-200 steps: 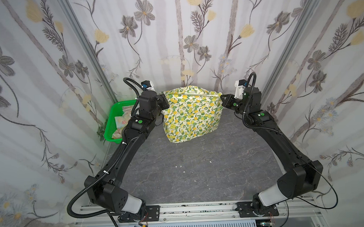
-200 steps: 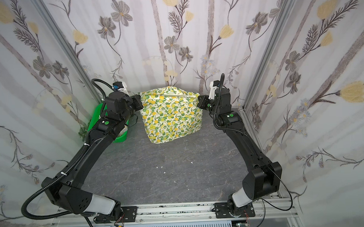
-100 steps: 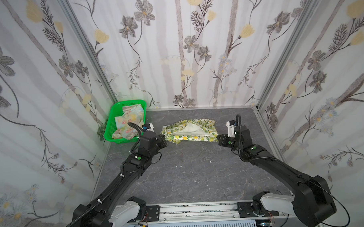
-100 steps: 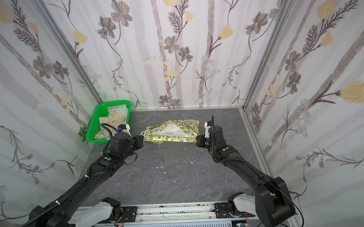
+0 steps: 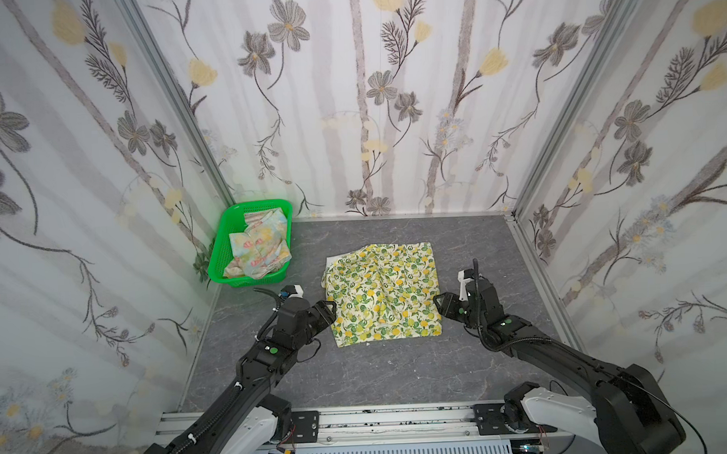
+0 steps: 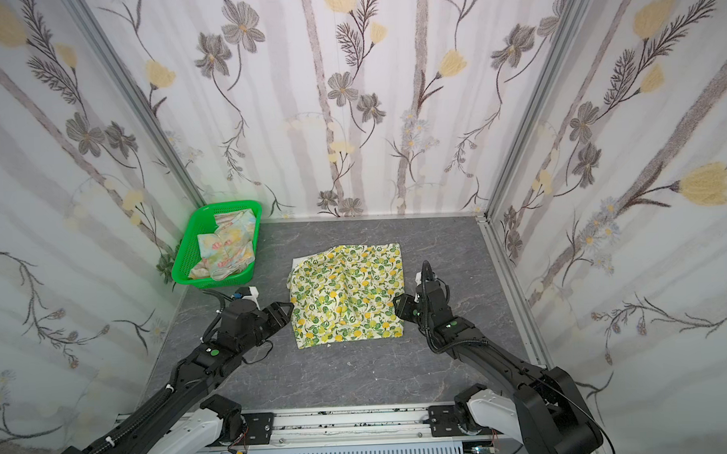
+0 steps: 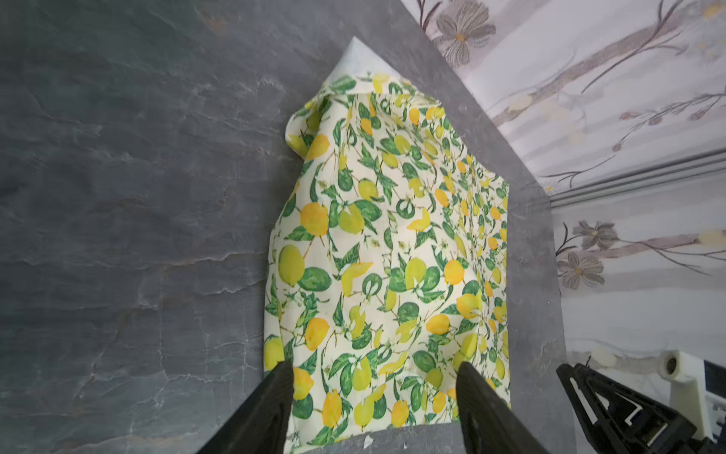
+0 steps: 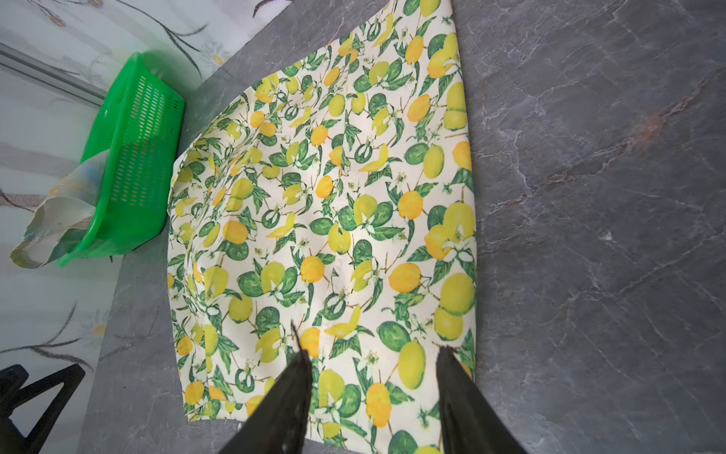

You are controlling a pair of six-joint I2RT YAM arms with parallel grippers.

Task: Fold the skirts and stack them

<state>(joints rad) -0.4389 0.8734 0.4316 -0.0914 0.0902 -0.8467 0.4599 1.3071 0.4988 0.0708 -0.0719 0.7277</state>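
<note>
The cream lemon-print skirt (image 5: 383, 294) (image 6: 347, 297) lies spread flat on the grey table (image 5: 400, 372) in both top views. My left gripper (image 5: 331, 310) (image 6: 288, 311) sits at the skirt's left near edge, open. In the left wrist view its jaws (image 7: 373, 367) straddle the hem with only flat cloth (image 7: 389, 243) under them. At the skirt's right near edge my right gripper (image 5: 437, 302) (image 6: 398, 306) is open too. Its jaws (image 8: 372, 351) hover over the hem (image 8: 326, 220) in the right wrist view, gripping nothing. The pastel flowered skirt (image 5: 258, 248) (image 6: 227, 245) lies crumpled in the basket.
The green perforated basket (image 5: 247, 280) (image 6: 214, 281) (image 8: 133, 157) stands at the back left against the wall, with cloth (image 8: 59, 212) hanging over its rim. Flower-patterned walls close in three sides. A metal rail (image 5: 381, 418) runs along the front edge.
A second ago both grippers held the lemon skirt up at the back. They brought it down and forward, laid it flat, and have both opened and let go.
</note>
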